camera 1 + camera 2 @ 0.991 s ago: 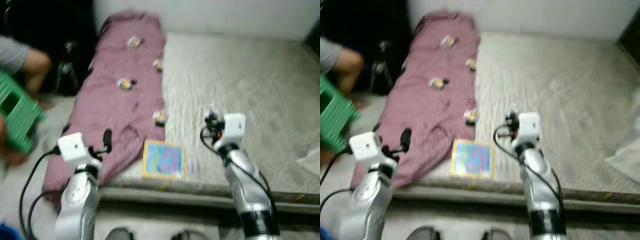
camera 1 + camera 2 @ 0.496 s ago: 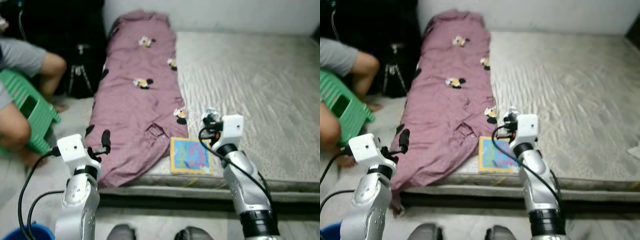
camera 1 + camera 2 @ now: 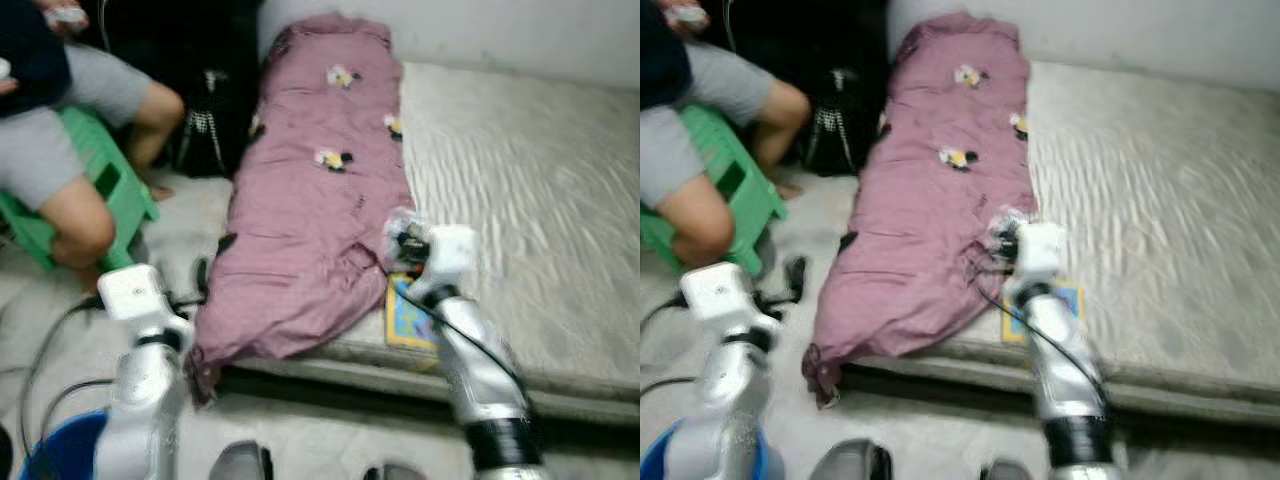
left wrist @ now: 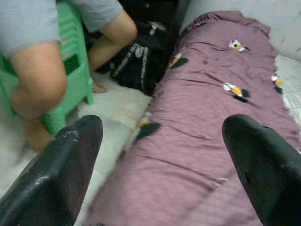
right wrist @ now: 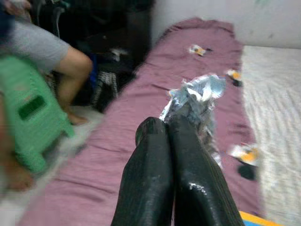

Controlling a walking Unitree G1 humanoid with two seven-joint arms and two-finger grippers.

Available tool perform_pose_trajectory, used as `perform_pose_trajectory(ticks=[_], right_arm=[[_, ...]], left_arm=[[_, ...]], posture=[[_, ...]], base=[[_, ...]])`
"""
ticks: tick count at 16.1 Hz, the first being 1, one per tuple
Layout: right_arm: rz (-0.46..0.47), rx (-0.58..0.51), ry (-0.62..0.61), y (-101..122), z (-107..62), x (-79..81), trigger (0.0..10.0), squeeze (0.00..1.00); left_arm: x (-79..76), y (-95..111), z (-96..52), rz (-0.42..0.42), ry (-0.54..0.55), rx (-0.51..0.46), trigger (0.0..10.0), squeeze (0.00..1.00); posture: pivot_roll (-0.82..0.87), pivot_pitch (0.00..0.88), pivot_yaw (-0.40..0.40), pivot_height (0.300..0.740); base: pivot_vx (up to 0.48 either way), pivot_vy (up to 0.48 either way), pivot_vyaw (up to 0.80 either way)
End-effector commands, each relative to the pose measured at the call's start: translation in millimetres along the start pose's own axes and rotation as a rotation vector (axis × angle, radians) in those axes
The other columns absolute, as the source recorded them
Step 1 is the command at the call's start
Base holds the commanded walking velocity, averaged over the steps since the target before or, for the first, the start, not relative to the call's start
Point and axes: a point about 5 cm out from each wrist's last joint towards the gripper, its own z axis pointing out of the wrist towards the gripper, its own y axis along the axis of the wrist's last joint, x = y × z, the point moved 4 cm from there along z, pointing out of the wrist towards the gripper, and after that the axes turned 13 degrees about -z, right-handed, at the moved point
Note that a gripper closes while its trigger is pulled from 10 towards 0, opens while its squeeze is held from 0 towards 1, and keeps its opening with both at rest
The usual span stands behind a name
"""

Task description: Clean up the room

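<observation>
Nearest, a blue bucket point(image 3: 55, 455) sits on the floor beside the left gripper point(image 4: 162, 141), fingers spread wide, empty. The right gripper point(image 5: 169, 129), fingers pinched together, holds a crumpled silvery wrapper point(image 5: 195, 96) above the purple blanket point(image 3: 320, 190), just beside a colourful book point(image 3: 405, 315) at the mattress edge point(image 3: 400, 365). Left, a seated person point(image 3: 75, 150) on a green stool point(image 3: 105, 190) and a black bag point(image 3: 205, 135) narrow the floor.

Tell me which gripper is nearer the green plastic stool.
Left. The left gripper hangs over the floor near the green plastic stool; the right gripper is above the mattress edge.
</observation>
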Motion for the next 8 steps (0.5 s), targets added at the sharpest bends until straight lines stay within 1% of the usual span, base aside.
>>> perform_pose_trajectory(ticks=[1,4,5,6,8], right_arm=[[-0.007,0.009,-0.033,-1.3,-2.6,-12.4,10.0,0.0],[-0.003,0.001,-0.022,1.3,-0.4,-9.4,10.0,0.0],[-0.003,-0.001,-0.019,1.7,-0.3,-8.8,10.0,0.0],[-0.02,-0.014,-0.012,3.7,-1.5,-7.9,10.0,0.0],[-0.042,-0.041,0.018,8.7,-2.6,-3.1,10.0,0.0]], left_arm=[[-6.3,-5.4,-0.4,-0.006,-0.012,0.023,10.0,0.0],[-4.2,-1.6,-0.7,-0.002,0.001,-0.002,10.0,0.0],[-3.6,-2.1,-1.4,-0.006,0.007,-0.001,10.0,0.0],[-5.0,-0.9,-3.2,0.01,-0.005,-0.011,10.0,0.0],[-2.9,-1.1,-4.6,0.019,-0.002,-0.015,10.0,0.0]], posture=[[-0.02,0.083,-0.025,0.74],[-0.02,0.084,-0.028,0.74],[-0.02,0.084,-0.028,0.74],[-0.02,0.08,-0.027,0.74],[-0.02,0.077,-0.023,0.74]], base=[[0.0,0.48,0.0],[0.0,0.48,0.0],[0.0,0.0,0.0],[0.0,0.0,0.0],[0.0,0.0,0.8]])
